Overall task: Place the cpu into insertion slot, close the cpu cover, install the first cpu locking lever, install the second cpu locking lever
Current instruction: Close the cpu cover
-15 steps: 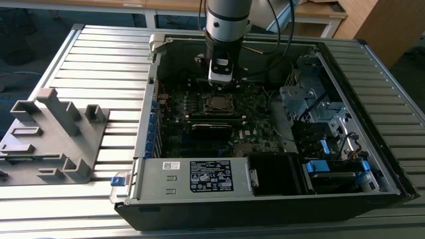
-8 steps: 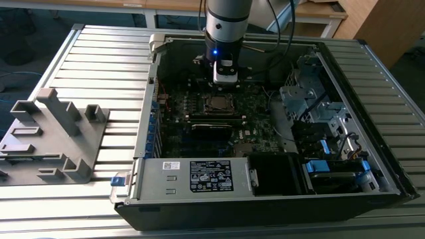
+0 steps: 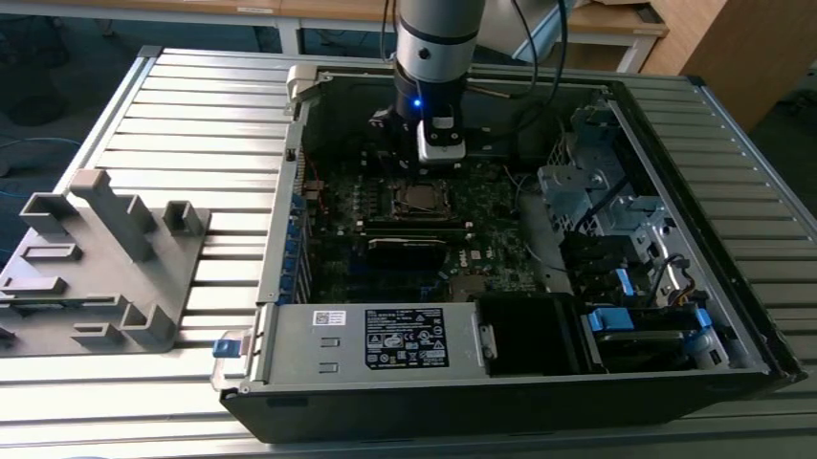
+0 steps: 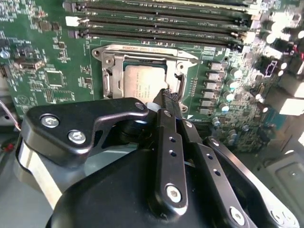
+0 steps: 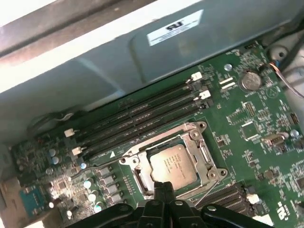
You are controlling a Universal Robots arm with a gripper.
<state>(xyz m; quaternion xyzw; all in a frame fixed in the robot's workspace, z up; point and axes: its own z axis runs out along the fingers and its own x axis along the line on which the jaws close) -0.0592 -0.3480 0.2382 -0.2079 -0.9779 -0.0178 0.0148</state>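
The cpu (image 4: 141, 80) lies flat in the insertion slot (image 4: 108, 84) on the green motherboard, with its silvery top showing. The cpu cover (image 4: 142, 51) is down around it as a metal frame, and the chip shows through its window. In the first wrist view the cpu (image 5: 174, 164) and the cpu cover (image 5: 202, 142) sit just beyond my fingertips. My gripper (image 4: 167, 97) hangs a little above the socket's edge, shut with nothing between the fingers. From outside, the gripper (image 3: 441, 155) stands inside the open case, over the socket (image 3: 419, 199). I cannot tell how the locking levers stand.
Long black memory slots (image 5: 142, 116) run beside the socket. The case walls (image 3: 283, 191) ring the board. A power supply (image 3: 383, 339) fills the near end, and drive bays with blue tabs (image 3: 638, 320) stand at the exterior view's right. A grey fixture (image 3: 102, 258) rests on the table outside.
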